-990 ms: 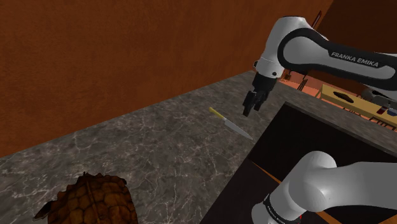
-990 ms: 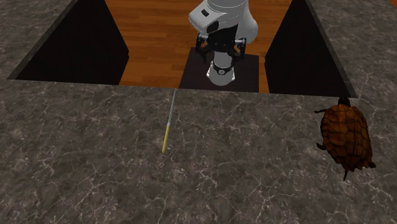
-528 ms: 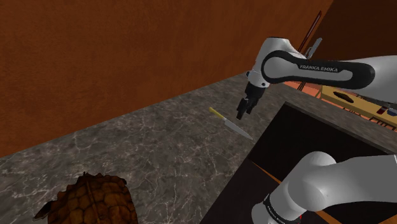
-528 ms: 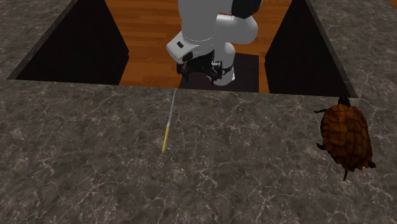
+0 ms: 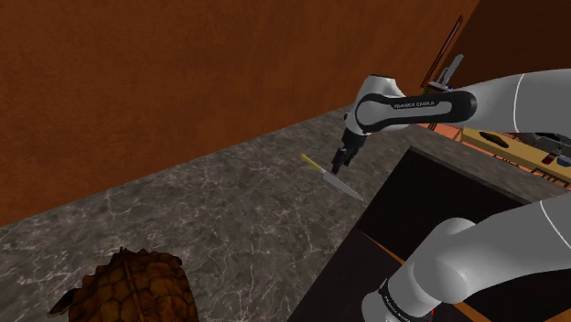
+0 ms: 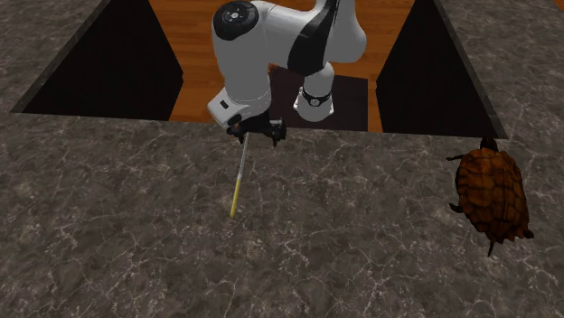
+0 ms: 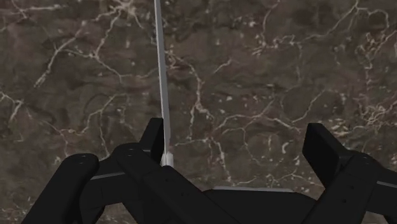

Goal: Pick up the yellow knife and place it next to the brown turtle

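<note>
Fingers [image 7: 324,149]: spread apart, holding nothing.
Gripper [image 6: 256,134]: over the blade end of the knife [image 6: 239,181].
Knife: flat on marbled counter [image 6: 117,235].
Turtle [image 6: 490,194]: well apart from knife.

Bare marble counter [image 6: 136,244] stretched between the thin knife [image 6: 238,181] and the turtle [image 6: 491,194], which lay well apart, leaving a wide path. A rust-brown wall [image 5: 183,73] rose along the counter's far edge in the shoulder view. The gripper [image 7: 235,137] hung spread-fingered over the blade, with marble showing between its fingers.
</note>
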